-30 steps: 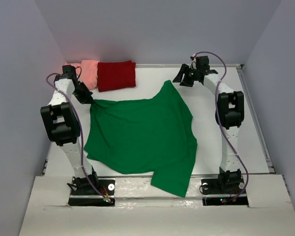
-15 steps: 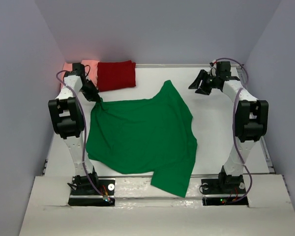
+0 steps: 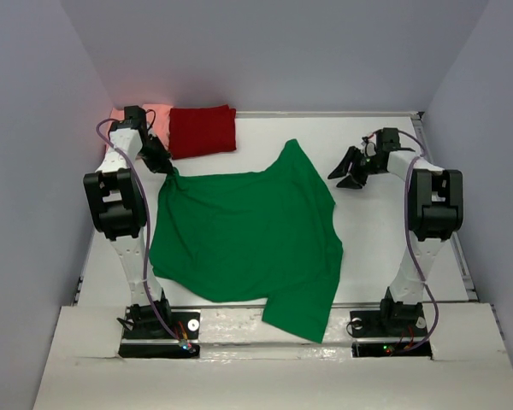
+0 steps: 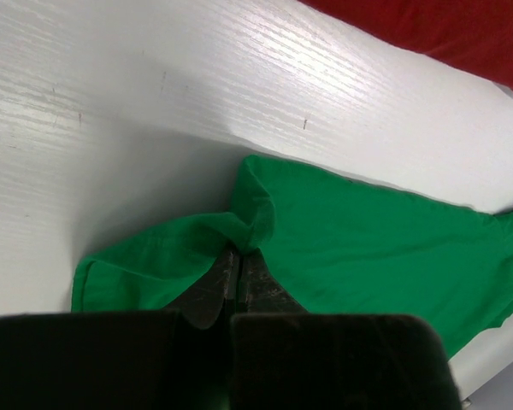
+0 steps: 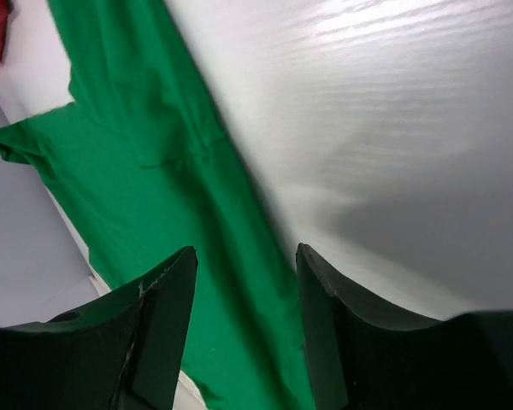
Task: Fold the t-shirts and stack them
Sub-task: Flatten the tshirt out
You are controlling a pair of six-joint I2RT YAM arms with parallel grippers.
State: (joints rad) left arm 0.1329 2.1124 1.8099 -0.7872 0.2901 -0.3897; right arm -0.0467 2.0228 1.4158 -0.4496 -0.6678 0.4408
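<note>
Pinching the green t-shirt [image 3: 239, 231] near the far-left corner of the counter [image 3: 372, 256] is your left end effector [image 4: 238, 261]; your right end effector [image 5: 246, 256] hovers spread beside the shirt.

Top camera looks down from behind me over whole table [image 3: 368, 256]; my wrist cameras sit close, all sharing green t-shirt [image 3: 248, 239].

Bright, even light; glare streaks the table [image 5: 393, 51]; soft shadows.
</note>
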